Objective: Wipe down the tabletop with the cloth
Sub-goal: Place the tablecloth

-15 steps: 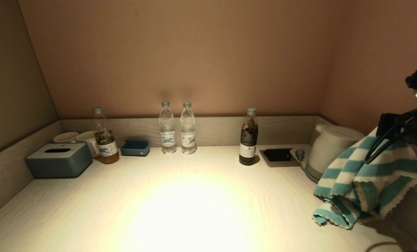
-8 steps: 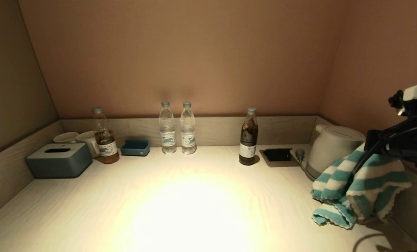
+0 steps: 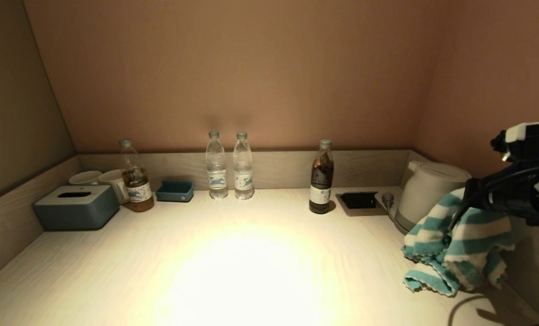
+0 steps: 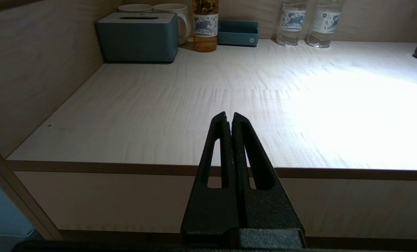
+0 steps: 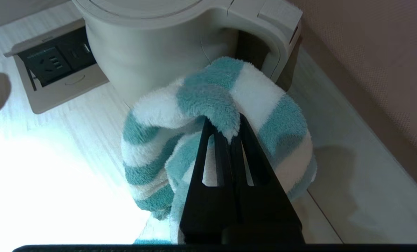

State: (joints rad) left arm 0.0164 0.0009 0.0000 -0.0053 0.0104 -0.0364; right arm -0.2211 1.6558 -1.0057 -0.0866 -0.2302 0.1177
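A teal-and-white striped cloth [image 3: 455, 244] hangs at the right side of the pale wooden tabletop [image 3: 251, 262], its lower end resting on the surface. My right gripper [image 3: 470, 199] is shut on the cloth's upper fold; in the right wrist view the gripper [image 5: 228, 127] pinches the fluffy cloth [image 5: 215, 105] just in front of the kettle. My left gripper [image 4: 229, 117] is shut and empty, held before the table's front edge; it is out of the head view.
A white kettle [image 3: 427, 192] stands behind the cloth beside a recessed socket box [image 3: 360, 201]. Along the back wall stand a dark bottle [image 3: 321, 179], two water bottles [image 3: 228, 165], a tea bottle [image 3: 135, 179], a blue tray [image 3: 175, 191], mugs [image 3: 102, 179] and a tissue box [image 3: 77, 207].
My right gripper has come down and moved left with the cloth, which now bunches more on the tabletop. The left arm has not moved.
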